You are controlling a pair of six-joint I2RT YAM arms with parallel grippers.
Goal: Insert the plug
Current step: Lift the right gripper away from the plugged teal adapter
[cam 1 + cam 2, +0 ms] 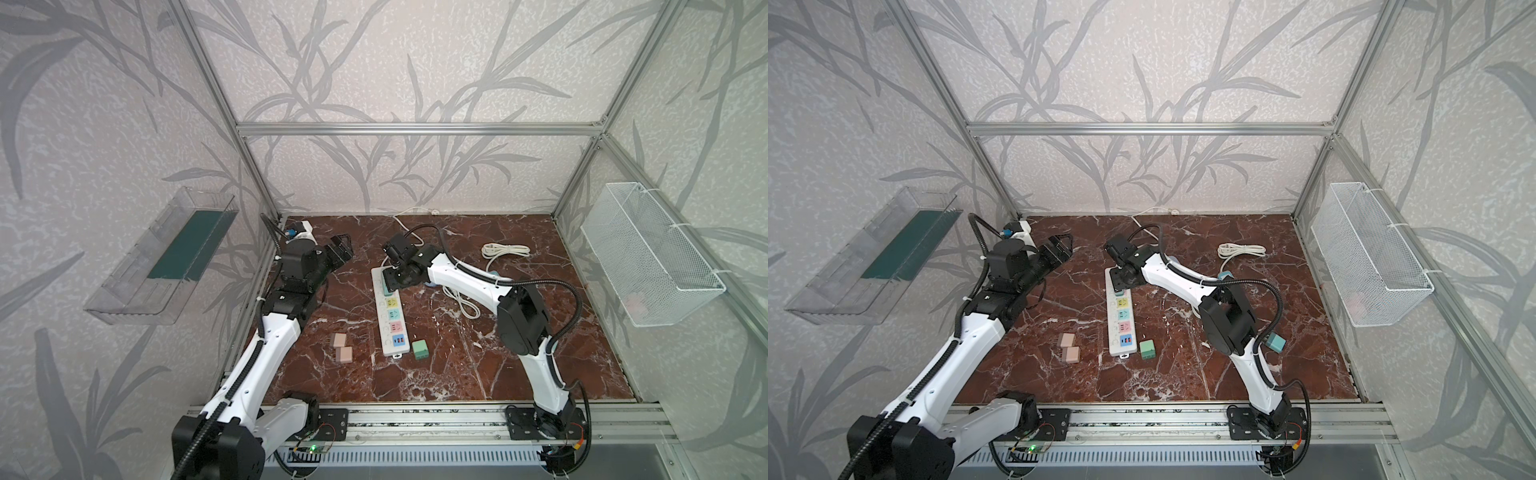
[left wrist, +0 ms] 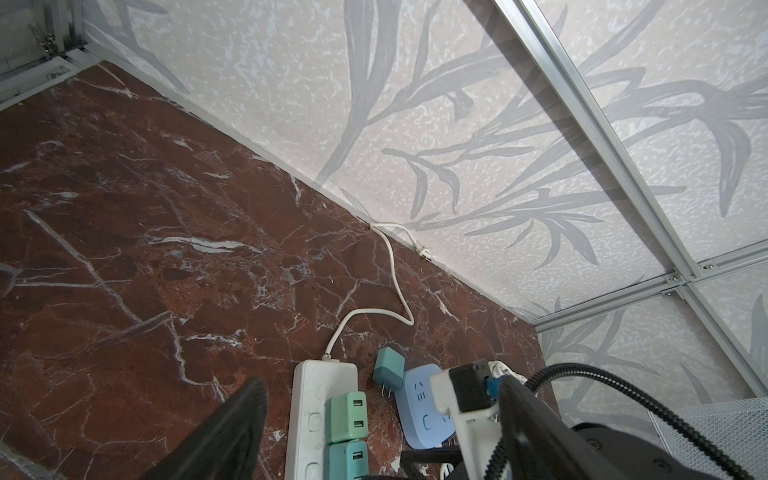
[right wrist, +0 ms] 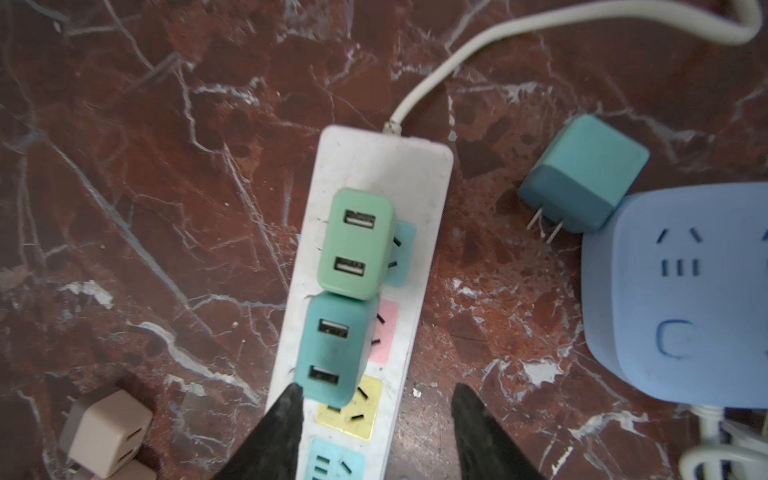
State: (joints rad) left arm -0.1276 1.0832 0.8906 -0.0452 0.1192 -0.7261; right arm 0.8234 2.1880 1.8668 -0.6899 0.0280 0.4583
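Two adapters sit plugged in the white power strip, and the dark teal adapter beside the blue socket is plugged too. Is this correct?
No. The dark teal adapter lies loose on the marble, prongs bare, as the right wrist view shows. The rest holds.

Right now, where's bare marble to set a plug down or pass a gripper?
Free: the near band of tabletop in front of the power strip, pink plugs and loose green plug; also between left gripper and strip. Crowded: strip's far end under right gripper, then loose teal plug, blue socket cube, cable coil beside it.
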